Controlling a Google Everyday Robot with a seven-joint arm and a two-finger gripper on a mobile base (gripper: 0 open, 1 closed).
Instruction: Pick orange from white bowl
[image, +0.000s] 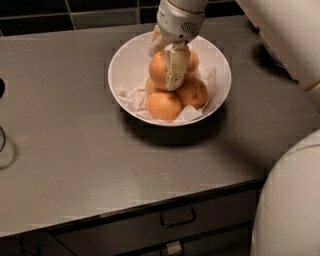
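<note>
The white bowl stands at the back middle of the grey counter, lined with crumpled white paper. Several oranges lie in it. The orange sits on top of the pile, above a front orange and a right orange. My gripper comes down from above into the bowl. One pale finger lies across the orange's right front, the other is behind its upper left. The fingers are partly open around the orange.
The grey counter spreads around the bowl, with a dark tiled wall behind. A drawer with a handle is below the front edge. My white body fills the lower right and my arm the upper right.
</note>
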